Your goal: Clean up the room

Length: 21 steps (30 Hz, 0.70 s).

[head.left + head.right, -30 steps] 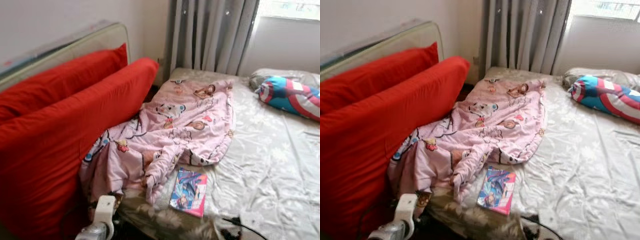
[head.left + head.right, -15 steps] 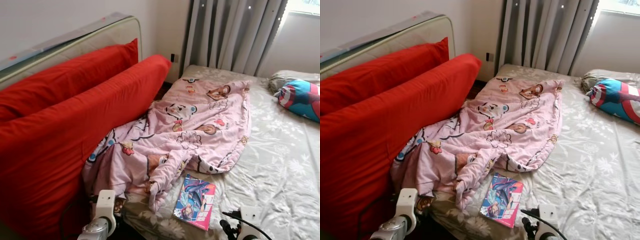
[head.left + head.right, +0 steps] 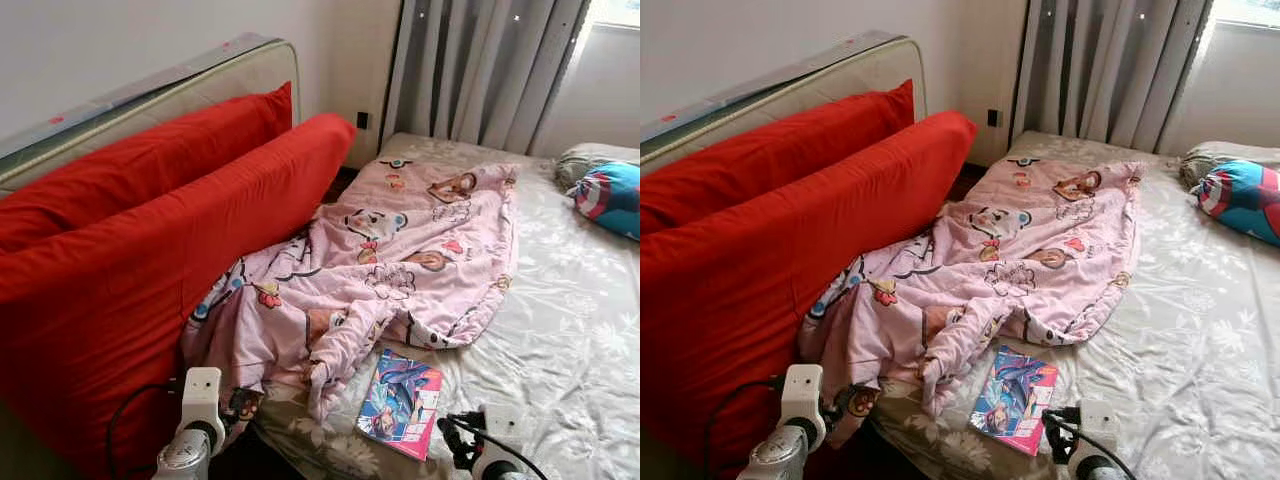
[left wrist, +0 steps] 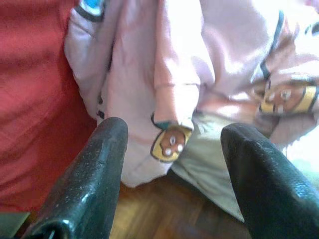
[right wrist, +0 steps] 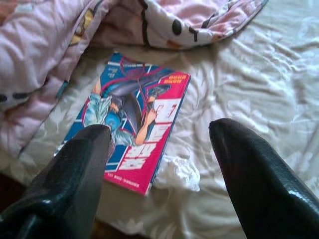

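The right claw (image 5: 159, 169) hangs over the near edge of the bed, its two black fingers (image 5: 75, 174) spread wide with nothing between them. Beyond them lies a thin glossy comic book with a blue and pink cover (image 5: 132, 117), flat on the pale floral bedsheet (image 5: 259, 74); one finger covers its near corner, and its cover lettering is too blurred to read. The book sits just below the hem of a pink cartoon-print quilt (image 3: 400, 250), not touching it as far as can be told.

The left claw (image 4: 172, 164) is likewise wide open and empty, aimed at the quilt's bunched corner where it droops off the bed beside a red fabric surface (image 4: 35, 99); a strip of wooden floor (image 4: 164, 209) shows underneath.

Farther out, the quilt sprawls crumpled across the bed's left half, its edge lying against two long red cushions (image 3: 150, 250) leaning on a padded beige headboard (image 3: 200, 85). A blue, red and white shield-print pillow (image 3: 610, 195) is cut off at the right edge. Grey curtains (image 3: 480, 70) hang behind.
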{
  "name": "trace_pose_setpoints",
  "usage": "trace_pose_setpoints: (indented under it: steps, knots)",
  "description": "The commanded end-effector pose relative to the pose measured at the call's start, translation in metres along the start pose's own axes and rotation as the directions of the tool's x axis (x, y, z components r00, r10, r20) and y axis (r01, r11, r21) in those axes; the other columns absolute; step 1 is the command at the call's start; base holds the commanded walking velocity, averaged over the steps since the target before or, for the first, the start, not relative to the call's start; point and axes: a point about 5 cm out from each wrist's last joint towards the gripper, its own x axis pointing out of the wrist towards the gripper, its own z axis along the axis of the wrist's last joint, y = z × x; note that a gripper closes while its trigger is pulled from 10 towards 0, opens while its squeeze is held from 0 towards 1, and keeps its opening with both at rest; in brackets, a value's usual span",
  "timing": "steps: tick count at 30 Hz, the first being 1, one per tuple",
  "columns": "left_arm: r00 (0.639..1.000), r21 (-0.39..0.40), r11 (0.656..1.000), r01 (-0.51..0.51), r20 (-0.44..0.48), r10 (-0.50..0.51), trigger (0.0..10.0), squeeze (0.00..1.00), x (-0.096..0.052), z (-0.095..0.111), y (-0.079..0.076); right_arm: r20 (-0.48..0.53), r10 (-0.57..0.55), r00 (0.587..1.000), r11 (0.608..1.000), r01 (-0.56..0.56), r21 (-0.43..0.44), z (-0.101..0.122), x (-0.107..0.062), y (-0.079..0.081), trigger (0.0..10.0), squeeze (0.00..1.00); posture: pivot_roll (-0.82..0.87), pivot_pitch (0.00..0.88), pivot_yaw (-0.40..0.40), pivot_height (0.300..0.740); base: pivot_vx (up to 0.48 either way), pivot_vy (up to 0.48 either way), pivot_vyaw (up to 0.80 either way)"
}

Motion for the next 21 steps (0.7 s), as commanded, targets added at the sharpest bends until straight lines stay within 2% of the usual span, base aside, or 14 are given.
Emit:
trace_pose_setpoints:
  steps: [1, 2, 4, 5, 6, 8, 9, 11, 12, 21]
  knots:
    - [1.0, -0.017, 1.0, -0.002, 0.028, 0.003, 10.0, 0.0, -0.002, -0.001, 0.001, 0.031, -0.002, 1.0, 0.999, 0.001, 0.033, 0.0, -0.002, 0.001, 10.0, 0.0, 0.03, 0.0, 0.007, 0.74, 0.0, 0.0, 0.0]
    - [0.999, -0.016, 1.0, 0.001, 0.034, 0.0, 10.0, 0.0, -0.002, 0.0, 0.001, 0.036, -0.001, 0.999, 0.999, 0.0, 0.035, 0.0, -0.002, 0.001, 10.0, 0.0, 0.03, 0.0, 0.007, 0.74, 0.0, 0.0, 0.0]
    - [0.979, 0.015, 1.0, -0.008, 0.204, 0.005, 10.0, 0.0, 0.01, 0.046, 0.01, 0.056, -0.001, 0.998, 0.999, -0.001, 0.044, 0.001, -0.002, 0.001, 10.0, 0.0, 0.03, 0.0, 0.008, 0.74, 0.0, 0.0, 0.0]
    - [0.935, 0.124, 0.99, -0.064, 0.354, 0.016, 10.0, 0.0, 0.011, 0.074, 0.016, 0.062, -0.002, 0.998, 0.999, 0.0, 0.044, 0.002, -0.002, 0.001, 10.0, 0.0, 0.04, 0.0, 0.011, 0.74, 0.0, 0.0, 0.0]
    - [0.886, 0.202, 0.974, -0.102, 0.463, -0.004, 10.0, 0.0, 0.01, 0.097, 0.018, 0.079, -0.014, 0.997, 0.999, 0.01, 0.053, 0.003, -0.003, 0.0, 10.0, 0.0, 0.04, 0.0, 0.012, 0.74, 0.0, 0.0, 0.0]
    - [0.884, 0.219, 0.97, -0.103, 0.467, -0.011, 10.0, 0.0, 0.011, 0.102, 0.019, 0.094, -0.022, 0.995, 0.998, 0.016, 0.056, 0.004, -0.003, 0.0, 10.0, 0.0, 0.03, 0.0, 0.012, 0.74, 0.0, 0.0, 0.0]
    - [0.906, 0.137, 0.989, -0.064, 0.424, 0.0, 10.0, 0.0, 0.014, 0.099, 0.019, 0.098, -0.021, 0.995, 0.998, 0.016, 0.057, 0.004, -0.003, 0.0, 10.0, 0.0, 0.03, 0.0, 0.012, 0.74, 0.0, 0.0, 0.0]
    - [0.919, 0.014, 1.0, 0.0, 0.393, -0.005, 10.0, 0.0, 0.018, 0.1, 0.015, 0.109, -0.015, 0.994, 0.998, 0.008, 0.065, 0.004, -0.003, 0.0, 10.0, 0.0, 0.03, 0.0, 0.012, 0.74, 0.0, 0.0, 0.0]
    - [0.908, 0.008, 0.999, 0.038, 0.416, -0.038, 10.0, 0.0, 0.018, 0.105, 0.009, 0.118, 0.0, 0.993, 0.999, -0.006, 0.051, 0.006, -0.003, 0.001, 10.0, 0.0, 0.03, 0.0, 0.009, 0.74, 0.0, 0.0, 0.0]
    - [0.888, 0.014, 0.999, 0.033, 0.458, -0.036, 10.0, 0.0, 0.015, 0.104, 0.007, 0.159, -0.011, 0.987, 0.999, 0.004, 0.048, 0.009, -0.005, -0.001, 10.0, 0.0, 0.02, 0.0, 0.006, 0.74, 0.0, 0.0, 0.0]
